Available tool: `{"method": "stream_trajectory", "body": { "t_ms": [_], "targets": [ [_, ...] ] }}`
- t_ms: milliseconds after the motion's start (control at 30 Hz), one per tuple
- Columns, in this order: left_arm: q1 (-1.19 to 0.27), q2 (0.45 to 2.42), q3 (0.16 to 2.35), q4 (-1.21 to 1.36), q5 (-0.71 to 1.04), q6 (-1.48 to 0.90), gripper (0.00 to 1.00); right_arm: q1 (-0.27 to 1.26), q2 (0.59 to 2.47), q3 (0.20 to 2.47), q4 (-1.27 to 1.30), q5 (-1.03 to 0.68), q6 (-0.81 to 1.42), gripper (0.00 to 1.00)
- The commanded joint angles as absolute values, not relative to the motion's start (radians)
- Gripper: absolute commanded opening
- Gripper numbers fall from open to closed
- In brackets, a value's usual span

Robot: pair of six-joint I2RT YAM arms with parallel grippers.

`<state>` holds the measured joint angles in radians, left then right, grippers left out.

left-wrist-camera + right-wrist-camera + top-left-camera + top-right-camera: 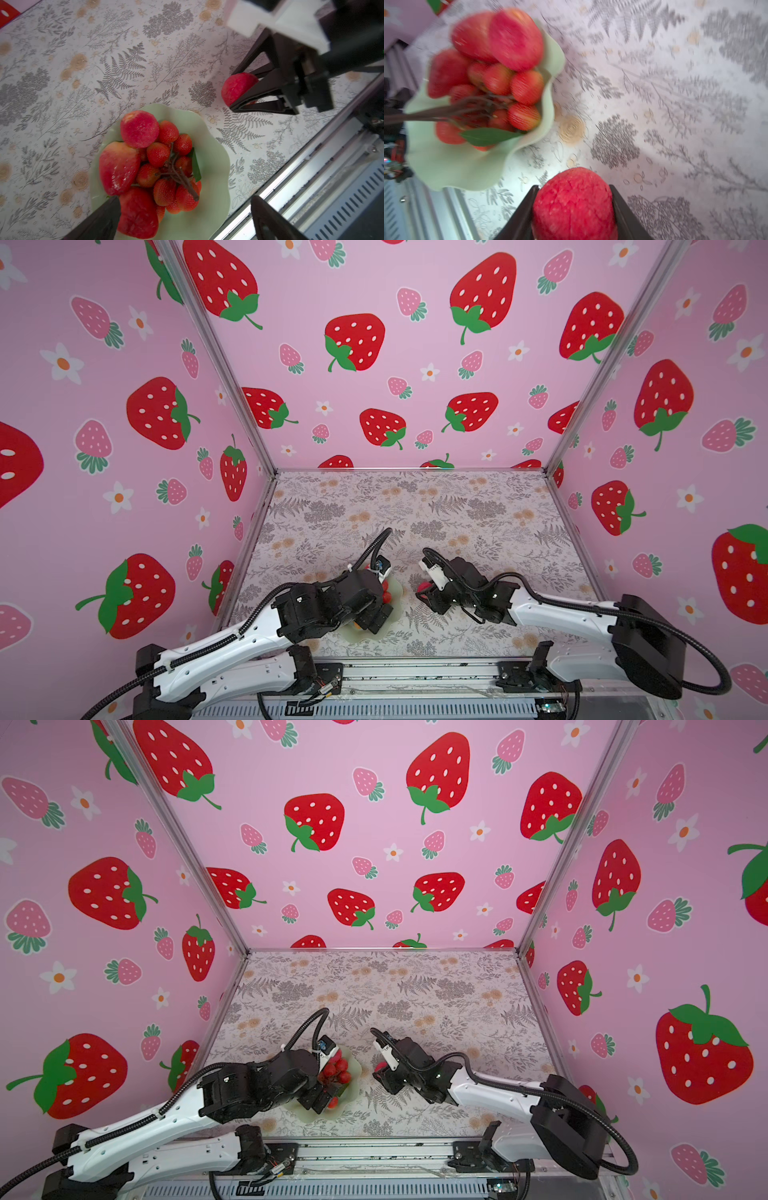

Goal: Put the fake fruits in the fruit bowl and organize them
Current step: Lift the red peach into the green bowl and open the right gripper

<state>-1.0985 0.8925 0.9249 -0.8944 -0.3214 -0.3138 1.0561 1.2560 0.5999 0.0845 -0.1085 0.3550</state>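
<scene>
At the bowl's (214,162) two o'clock in both top views, clear of its rim, the right gripper (574,188) is clamped on a round pinkish fruit (424,586) low over the table (478,506). Above the bowl the left gripper (185,197) hangs with jaws spread wide, holding nothing. Inside lie the bunch (166,166) and three bigger red fruits (139,128), packed together.

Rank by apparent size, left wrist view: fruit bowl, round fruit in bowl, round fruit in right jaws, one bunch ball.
1. fruit bowl, largest.
2. round fruit in the bowl and round fruit in the right jaws: near alike, the held one partly hidden, so not ranked.
3. ball of the bunch, smallest.
</scene>
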Motion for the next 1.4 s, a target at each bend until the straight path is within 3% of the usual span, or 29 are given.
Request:
{"method": "stream_trajectory", "body": {
  "t_ms": [0, 367, 933, 1100, 1367],
  "targets": [
    [-1.097, 0.872, 0.979, -0.968, -0.414, -0.355, 0.99, 1.062, 1.195, 0.596, 0.208, -0.263, 0.273, 0.43],
    [-1.078, 0.756, 0.977, -1.043, -0.404, -0.484, 0.99, 1.066, 1.394, 0.689, 0.406, -0.513, 0.216, 0.42],
    [-1.078, 0.767, 0.96, -1.028, -0.393, -0.474, 0.99, 1.079, 1.602, 0.763, 0.412, -0.484, 0.198, 0.43],
    [-1.078, 0.766, 0.949, -1.005, -0.39, -0.463, 0.99, 1.079, 1.616, 0.787, 0.383, -0.467, 0.186, 0.56],
    [-1.077, 0.769, 0.938, -1.002, -0.383, -0.462, 0.99, 1.08, 1.634, 0.816, 0.35, -0.454, 0.162, 0.63]
  ]
}}
